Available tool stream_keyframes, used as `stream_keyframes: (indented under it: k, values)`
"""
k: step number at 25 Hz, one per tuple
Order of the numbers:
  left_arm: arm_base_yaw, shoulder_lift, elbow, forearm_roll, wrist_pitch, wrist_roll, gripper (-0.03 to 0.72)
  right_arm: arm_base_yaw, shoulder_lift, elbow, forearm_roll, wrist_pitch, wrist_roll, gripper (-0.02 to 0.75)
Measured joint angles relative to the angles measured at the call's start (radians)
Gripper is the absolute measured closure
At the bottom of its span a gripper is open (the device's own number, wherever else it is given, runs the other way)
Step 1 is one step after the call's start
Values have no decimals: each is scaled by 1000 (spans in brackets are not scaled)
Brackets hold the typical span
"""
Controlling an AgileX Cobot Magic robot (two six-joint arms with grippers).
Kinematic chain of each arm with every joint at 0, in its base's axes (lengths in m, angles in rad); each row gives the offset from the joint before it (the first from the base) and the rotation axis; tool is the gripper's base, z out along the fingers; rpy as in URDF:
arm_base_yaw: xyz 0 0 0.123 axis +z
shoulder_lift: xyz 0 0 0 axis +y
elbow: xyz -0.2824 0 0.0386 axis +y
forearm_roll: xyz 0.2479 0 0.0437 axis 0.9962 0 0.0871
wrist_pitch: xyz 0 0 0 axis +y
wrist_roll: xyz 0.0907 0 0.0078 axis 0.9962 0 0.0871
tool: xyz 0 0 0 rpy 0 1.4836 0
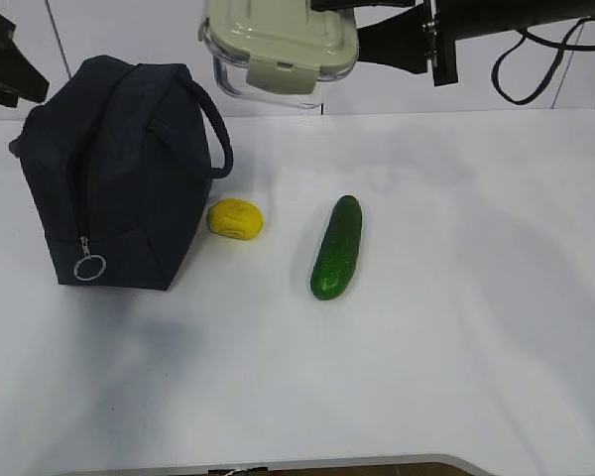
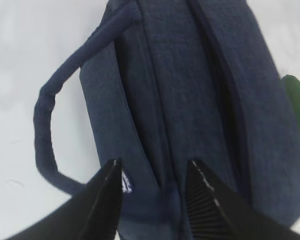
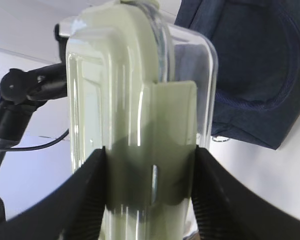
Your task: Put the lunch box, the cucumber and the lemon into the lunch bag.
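the small clear rectangular lunch box with its pale sage-green clip lid hangs in the air at the top of the exterior view, above the white counter and just right of the bag's top, tilted so the lid faces the camera. the right gripper grasps it: in the right wrist view the two black jaws press against opposite sides of the box, across the green lid clip, with the box standing on edge between them. the large boxy dark navy fabric lunch bag stands on the left part of the counter, one looped handle arching out toward the right. its zipper runs down the end facing the camera, with a silver ring pull hanging near the bottom; the zipper looks closed along the part that shows. the left gripper is above the bag, its black jaws parted and holding nothing, the tips close over the navy fabric near the top seam; whether they touch the cloth cannot be told. the left wrist view also shows another loop handle lying out to the side over the white surface. the small bright yellow oval lemon lies on the counter just beside the bag's right side. the dark green glossy stubby cucumber lies to the right of the lemon, apart from it, its length running roughly from front to back with a slight slant.
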Motion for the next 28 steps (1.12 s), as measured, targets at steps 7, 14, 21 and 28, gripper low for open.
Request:
stream_keyframes:
  k: [7, 14, 21, 28]
  values:
    - [0, 137, -54, -19, 39, 20, 383, 31, 4, 0, 18, -54, 0, 360]
    - [0, 158, -82, -52, 124, 59, 422, 74, 88, -2, 58, -59, 0, 360]
    - [0, 158, -148, -85, 191, 9, 314, 75, 102, -4, 108, -62, -7, 360]
    - [0, 158, -153, -110, 216, -4, 258, 76, 104, -4, 113, -54, -10, 360]
